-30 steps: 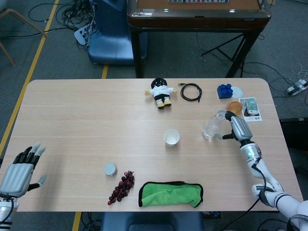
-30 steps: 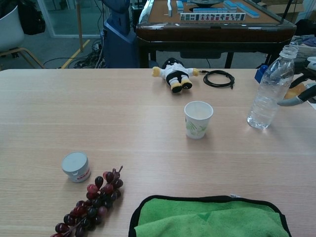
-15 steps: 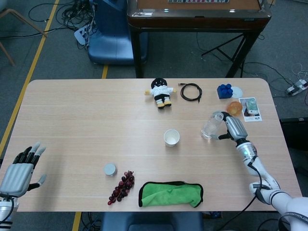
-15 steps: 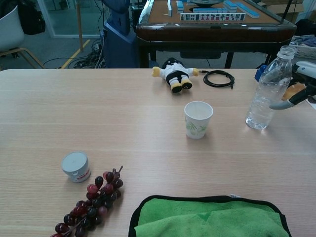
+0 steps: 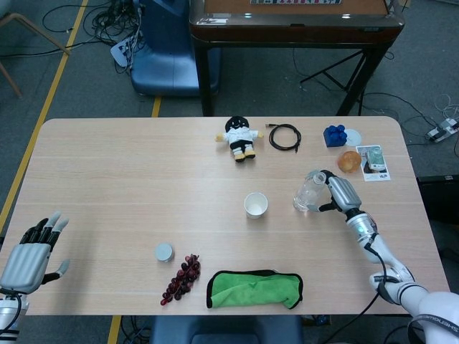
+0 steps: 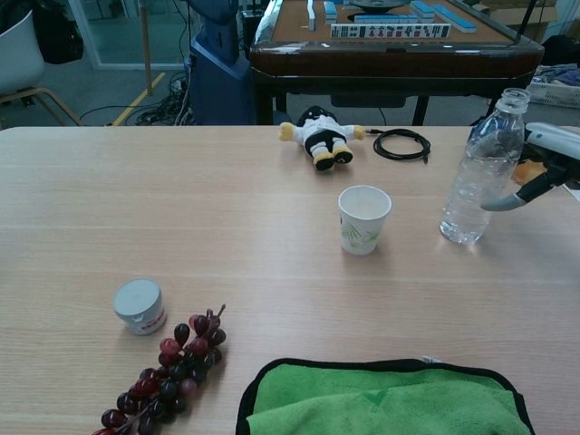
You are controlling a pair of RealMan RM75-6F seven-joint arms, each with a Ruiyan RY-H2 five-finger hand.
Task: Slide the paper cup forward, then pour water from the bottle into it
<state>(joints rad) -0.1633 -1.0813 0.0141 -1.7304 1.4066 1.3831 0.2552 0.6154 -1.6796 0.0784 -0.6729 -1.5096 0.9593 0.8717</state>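
Right hand [image 5: 338, 193] grips the clear, uncapped bottle [image 6: 478, 169] beside the white paper cup [image 6: 362, 218].

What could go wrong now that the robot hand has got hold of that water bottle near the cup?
The bottle is open at the top and leaning in the right robot hand, so water may spill on the table early. The paper cup is light and stands unheld, since the left robot hand is far off; a nudge or the stream could tip it. The clear plastic might also slip in the grip.
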